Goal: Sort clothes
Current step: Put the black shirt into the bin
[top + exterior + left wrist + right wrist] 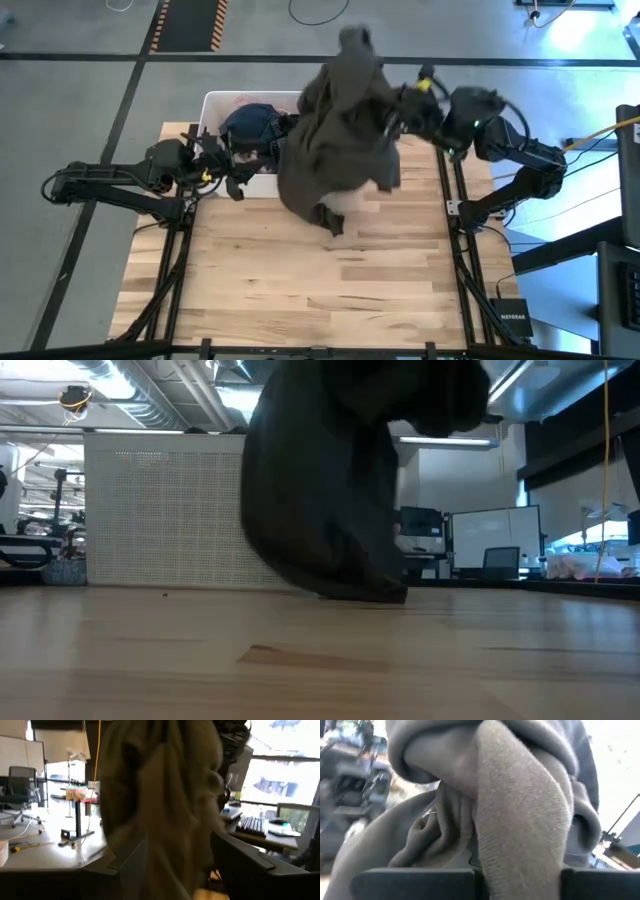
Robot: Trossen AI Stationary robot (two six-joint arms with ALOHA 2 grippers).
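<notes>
The large dark olive-grey garment [335, 130] hangs from my right gripper [402, 105], which is shut on it high over the table's far middle. Its lower end [362, 592] reaches the wooden table. My left gripper [236, 172] is open beside the white tub [215, 105], at the garment's left edge. In the left wrist view the garment [165, 805] fills the space ahead of and between the two spread fingers. A navy blue garment [250, 125] lies in the tub. The other clothes are hidden. My right gripper holds a bunched fold [520, 845] of the olive-grey garment between its two fingers, several layers thick. The fingers come at it from the table's right, high up. The garment hangs below, its lower end [362, 592] on the table. My left gripper: I cannot tell whether it touches the garment.
The white tub [215, 105] stands at the table's far left and shows as a pale wall in the low view [160, 520]. The wooden table [320, 290] spreads toward its near edge. Black frame rails [180, 260] run along both sides.
</notes>
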